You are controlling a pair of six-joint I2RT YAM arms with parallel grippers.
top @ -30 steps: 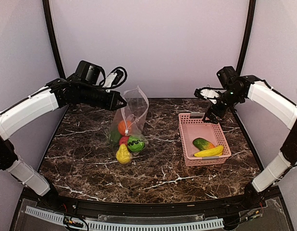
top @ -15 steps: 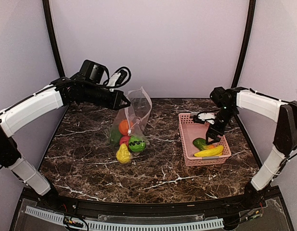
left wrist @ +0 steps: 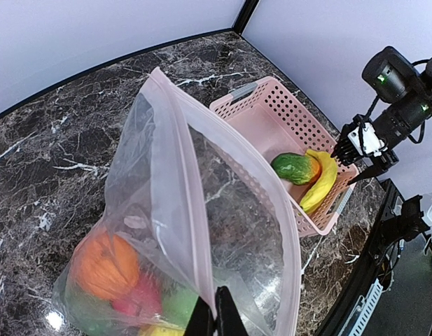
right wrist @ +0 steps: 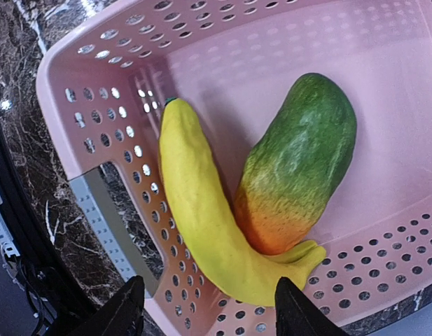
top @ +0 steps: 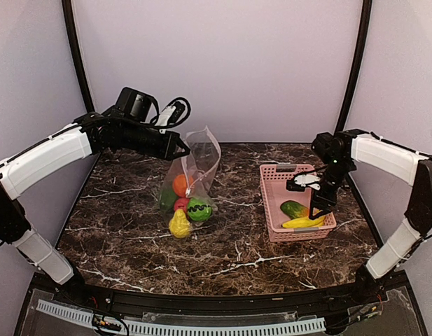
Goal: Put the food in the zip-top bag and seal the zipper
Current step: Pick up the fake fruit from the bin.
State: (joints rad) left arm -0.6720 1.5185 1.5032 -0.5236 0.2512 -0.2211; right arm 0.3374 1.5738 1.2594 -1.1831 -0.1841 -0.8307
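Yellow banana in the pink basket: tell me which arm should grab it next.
Right. The right gripper hangs open just above the yellow toy banana in the pink perforated basket, while the left gripper is shut on the clear zip-top bag.

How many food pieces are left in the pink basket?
2: the yellow banana and the green-orange piece, lying touching side by side at the near end of the pink basket. None looks hidden.

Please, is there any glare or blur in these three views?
Top view: even light, no blur on the table. Left wrist view: white glare on the bag. Right wrist view: banana sharp, dark fingertips soft.
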